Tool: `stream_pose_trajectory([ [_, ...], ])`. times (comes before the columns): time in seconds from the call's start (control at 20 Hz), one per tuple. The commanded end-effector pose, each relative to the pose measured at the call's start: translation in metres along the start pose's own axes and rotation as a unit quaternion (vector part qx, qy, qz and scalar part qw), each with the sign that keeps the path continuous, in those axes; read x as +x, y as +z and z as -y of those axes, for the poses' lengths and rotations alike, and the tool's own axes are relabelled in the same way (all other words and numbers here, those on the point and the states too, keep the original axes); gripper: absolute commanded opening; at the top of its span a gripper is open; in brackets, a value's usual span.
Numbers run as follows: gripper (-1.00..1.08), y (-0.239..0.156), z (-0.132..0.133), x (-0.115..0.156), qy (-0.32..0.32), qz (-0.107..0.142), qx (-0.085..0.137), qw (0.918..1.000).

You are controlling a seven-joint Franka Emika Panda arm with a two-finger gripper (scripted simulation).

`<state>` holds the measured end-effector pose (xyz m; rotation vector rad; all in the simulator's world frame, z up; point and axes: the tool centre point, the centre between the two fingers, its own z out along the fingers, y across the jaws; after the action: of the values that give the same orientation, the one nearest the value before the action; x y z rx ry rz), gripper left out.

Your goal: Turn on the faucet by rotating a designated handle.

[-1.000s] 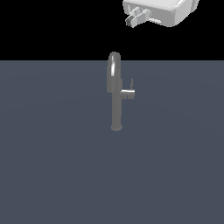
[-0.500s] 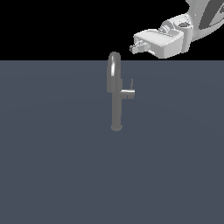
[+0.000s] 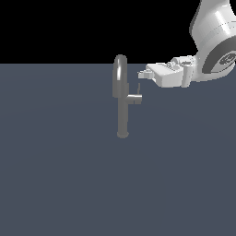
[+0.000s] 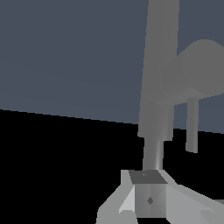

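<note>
The faucet (image 3: pixel 122 113) is a slim grey column standing on the dark floor, with an arched spout (image 3: pixel 120 69) on top. A short stub (image 3: pixel 134 98) sticks out toward the exterior view's right. The handle (image 3: pixel 138 87) is a thin dark stick rising from the stub's end. My gripper (image 3: pixel 143 73) hangs just above and right of the handle's tip, apart from it, with its fingers together and empty. In the wrist view the column (image 4: pixel 159 65), the stub (image 4: pixel 197 72) and the handle (image 4: pixel 191 127) lie beyond the fingers (image 4: pixel 148 199).
The flat dark grey-blue floor (image 3: pixel 60 175) spreads all around the faucet. My white arm (image 3: pixel 214 41) comes in from the exterior view's upper right. Nothing else shows.
My gripper has come almost straight down in the exterior view, from the top edge right of centre to just above the handle's tip. The faucet and handle have not moved.
</note>
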<state>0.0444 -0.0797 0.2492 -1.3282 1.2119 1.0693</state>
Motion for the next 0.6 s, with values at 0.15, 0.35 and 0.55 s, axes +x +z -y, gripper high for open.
stream_pose_trajectory([
  [0.15,-1.0,0.003,0.002,0.026,0.037,0.033,0.037,0.9981],
  [0.35,-1.0,0.006,0.003,0.036,0.051,0.046,0.051,0.9963],
  [0.55,-1.0,0.007,0.003,0.039,0.055,0.05,0.056,0.9957],
])
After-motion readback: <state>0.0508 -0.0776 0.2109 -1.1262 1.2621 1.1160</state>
